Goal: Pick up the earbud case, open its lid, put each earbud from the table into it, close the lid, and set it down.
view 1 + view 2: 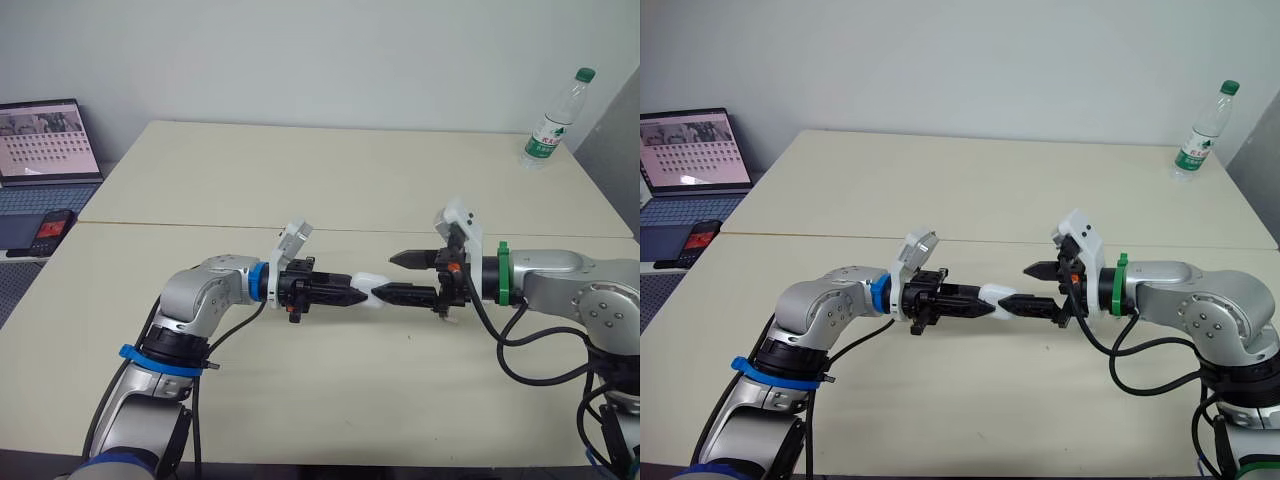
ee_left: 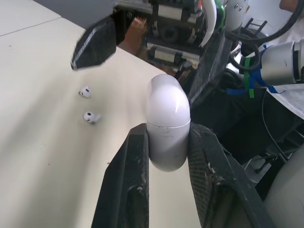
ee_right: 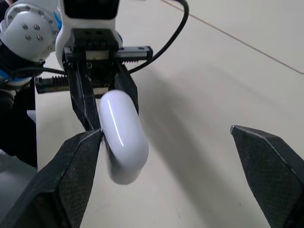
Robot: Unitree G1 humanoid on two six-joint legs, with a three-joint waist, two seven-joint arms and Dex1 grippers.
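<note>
Two earbuds (image 2: 91, 117) on open table (image 1: 350, 180), left jaws clamping case (image 2: 167, 124), apparently mid-table.

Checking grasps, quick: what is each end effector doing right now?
Left end effector: closed on the earbud case.
Right end effector: open, gripping nothing.

The pale table (image 1: 300, 170) has a seam running across its middle. A plastic water bottle (image 1: 556, 118) stands at its far right corner. A white earbud (image 2: 85, 91) lies near a second earbud (image 2: 91, 117) on the top.
</note>
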